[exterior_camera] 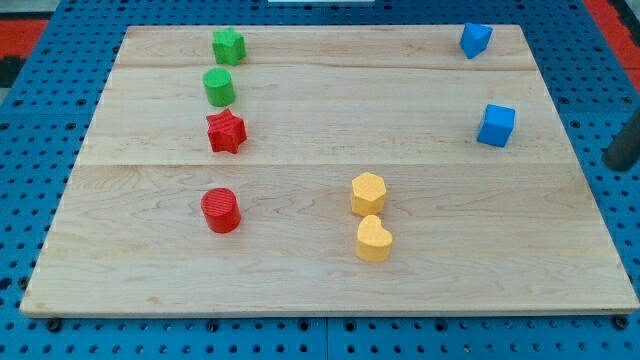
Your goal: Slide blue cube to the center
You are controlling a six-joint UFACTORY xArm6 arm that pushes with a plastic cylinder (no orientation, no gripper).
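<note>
Gripper is not something we are carrying: our arm is ending in a dark rod, so nothing is opening, closing or holding. Only a dark stub of it is showing at the view's right edge, and our tip is sitting off the wooden surface, over the blue pegboard, well apart from every block.

Nearest to it, the blue cube is resting on the surface toward the view's right, upper half, with bare wood lying between it and the middle. Above it, near the top right corner, a second blue block of angular shape is sitting.

Around the lower middle, a yellow hexagonal block and a yellow heart block are touching or nearly so. Along the view's left we are seeing a column: green star, green cylinder, red star, red cylinder.

The surface is showing pale planks with visible grain. No writing is readable.
</note>
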